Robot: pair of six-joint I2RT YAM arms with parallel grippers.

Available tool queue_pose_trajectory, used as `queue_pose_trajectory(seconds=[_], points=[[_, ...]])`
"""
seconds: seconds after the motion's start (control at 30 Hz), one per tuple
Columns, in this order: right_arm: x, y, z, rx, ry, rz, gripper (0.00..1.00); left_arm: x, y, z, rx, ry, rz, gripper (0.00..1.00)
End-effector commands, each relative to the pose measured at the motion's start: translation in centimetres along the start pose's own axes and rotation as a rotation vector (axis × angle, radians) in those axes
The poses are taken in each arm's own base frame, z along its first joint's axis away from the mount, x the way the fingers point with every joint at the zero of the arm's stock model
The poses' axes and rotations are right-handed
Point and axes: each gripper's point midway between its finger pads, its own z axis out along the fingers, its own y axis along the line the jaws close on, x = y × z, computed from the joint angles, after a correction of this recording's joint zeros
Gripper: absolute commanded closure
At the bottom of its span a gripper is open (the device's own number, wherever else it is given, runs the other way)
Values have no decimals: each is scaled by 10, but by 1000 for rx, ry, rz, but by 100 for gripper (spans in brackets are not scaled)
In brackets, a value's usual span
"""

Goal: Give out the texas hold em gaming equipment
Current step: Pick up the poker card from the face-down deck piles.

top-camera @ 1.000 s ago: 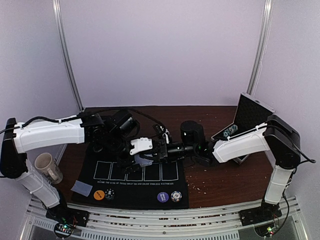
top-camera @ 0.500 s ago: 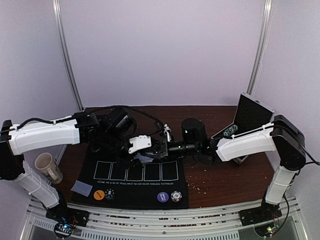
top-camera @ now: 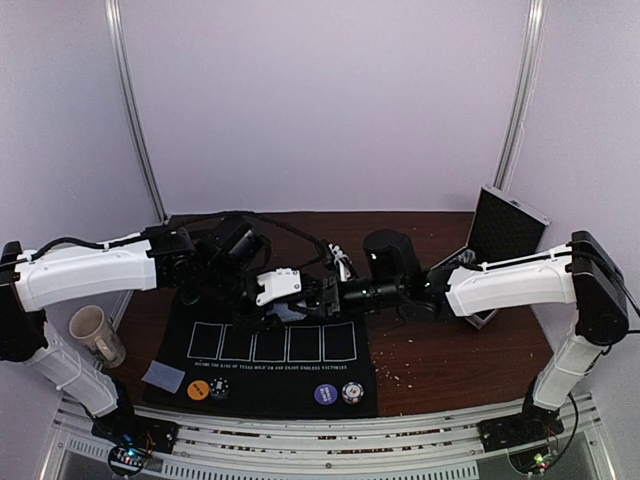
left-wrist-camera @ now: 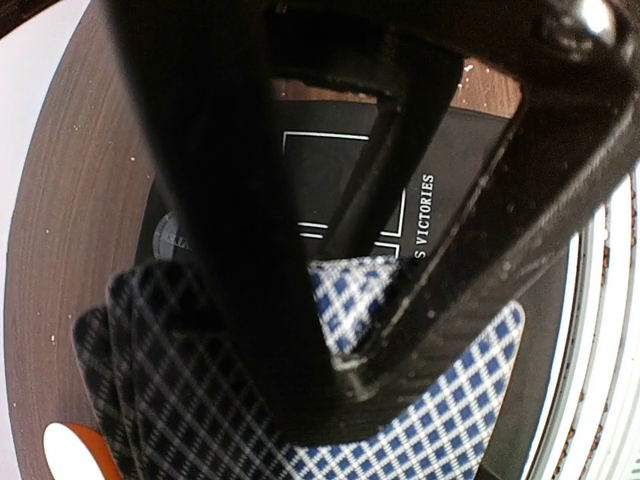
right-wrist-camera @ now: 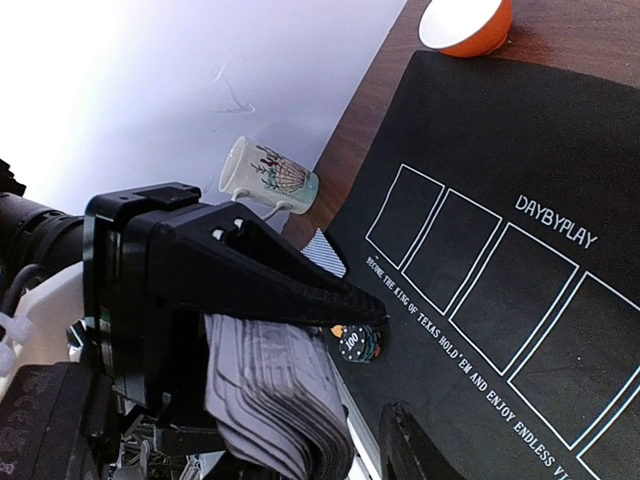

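Now my left jaws, spread a second ago, pinch the card deck (left-wrist-camera: 470, 390) above the 12 o'clock edge of the black mat (top-camera: 280, 375); the right jaws' state I cannot tell.

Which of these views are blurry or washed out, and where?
Left wrist: the left hand's fingers are a dark close-up blur, the cards behind sharper. Right wrist: the wall is blown out white, the mat print crisp. Top external: even light, no glare.
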Motion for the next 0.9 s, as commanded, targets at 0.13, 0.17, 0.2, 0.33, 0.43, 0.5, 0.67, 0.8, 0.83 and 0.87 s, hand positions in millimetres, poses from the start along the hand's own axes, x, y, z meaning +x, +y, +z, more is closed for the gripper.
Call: queue_pose_trajectory(seconds=[0.13, 0.17, 0.2, 0.33, 0.43, 0.5, 0.67, 0.8, 0.83, 0.87], points=[[-8, 8, -14, 61, -6, -59, 64, -4, 3, -2, -18, -37, 7, 51], [-8, 8, -14, 62, -5, -62, 64, -3, 3, -2, -19, -33, 6, 51], [-7, 8, -15, 66, -1, -62, 64, -2, 3, -1, -17, -31, 6, 51], [-8, 9, -16, 67, -1, -65, 64, -1, 2, 1, -14, -27, 4, 51], [-10, 13, -16, 58, -5, -69, 64, -1, 2, 2, -11, -24, 3, 51], [-12, 16, -16, 50, -3, -70, 64, -1, 2, 3, -10, -22, 2, 51], [-14, 20, -20, 46, -11, -81, 63, 1, 3, 6, -14, -10, -4, 50], [-16, 21, -27, 55, -31, -92, 64, 2, 3, 7, -15, -11, -4, 49], [-17, 21, -27, 56, -33, -92, 64, 2, 3, 7, -15, -11, -4, 49], [-16, 20, -27, 57, -32, -92, 66, 2, 3, 6, -15, -11, -4, 50]])
